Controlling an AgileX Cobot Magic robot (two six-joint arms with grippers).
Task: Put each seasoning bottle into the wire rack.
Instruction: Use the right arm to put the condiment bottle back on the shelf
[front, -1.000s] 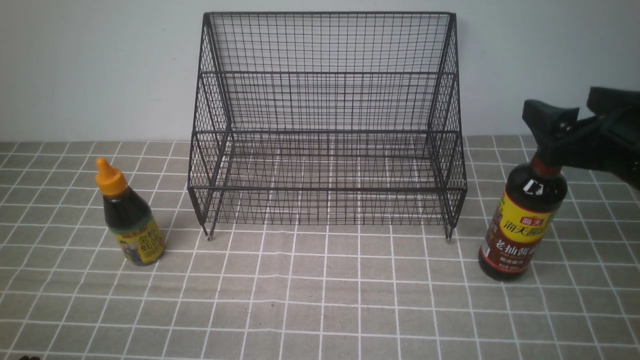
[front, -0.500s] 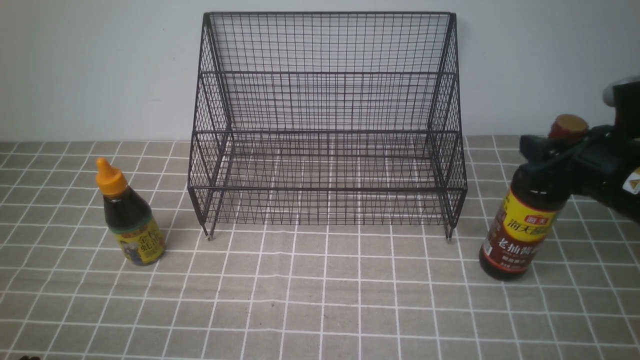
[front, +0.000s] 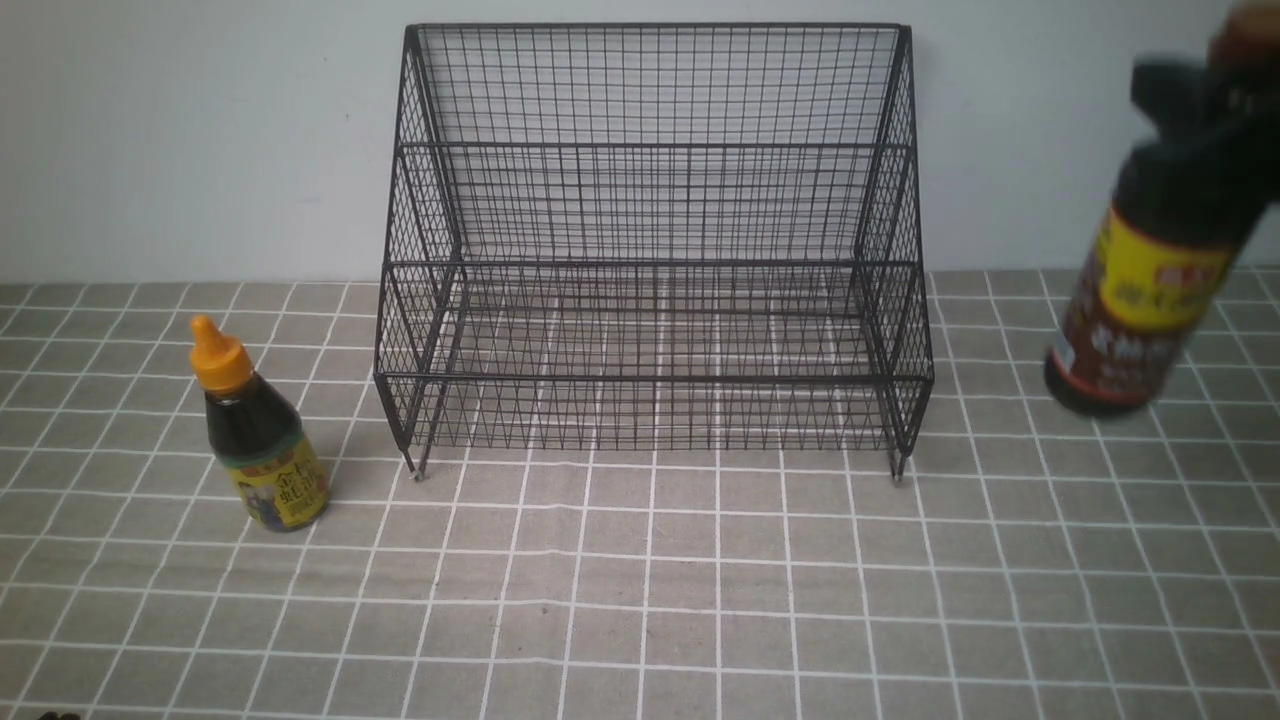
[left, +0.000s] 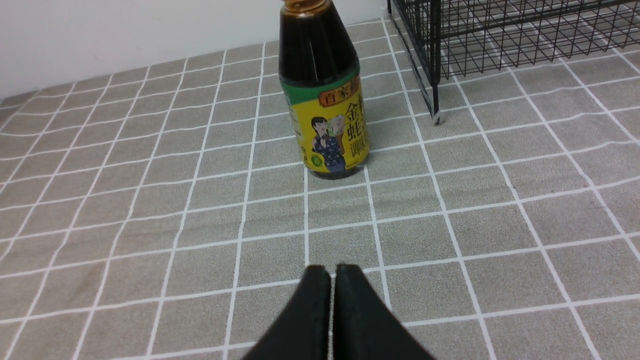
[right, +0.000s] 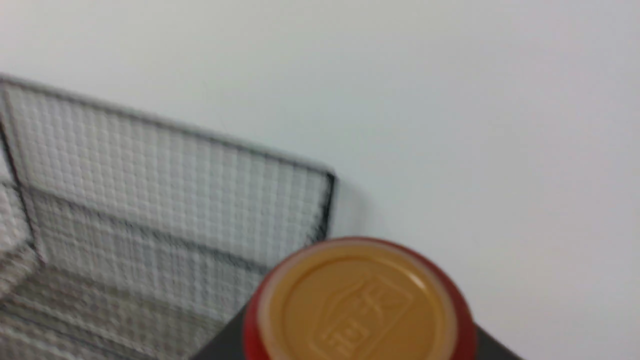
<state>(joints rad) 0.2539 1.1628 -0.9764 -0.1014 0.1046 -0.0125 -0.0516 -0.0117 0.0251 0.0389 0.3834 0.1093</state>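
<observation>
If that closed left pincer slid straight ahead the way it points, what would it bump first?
Most likely the short bottle with the yellow label, standing almost dead ahead of the left pincer; only bare tablecloth shows between them.

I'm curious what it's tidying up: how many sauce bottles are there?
2. The short bottle stands left of the wire rack; the tall bottle hangs tilted in the right hand, up in the air right of it. None looks hidden.
</observation>
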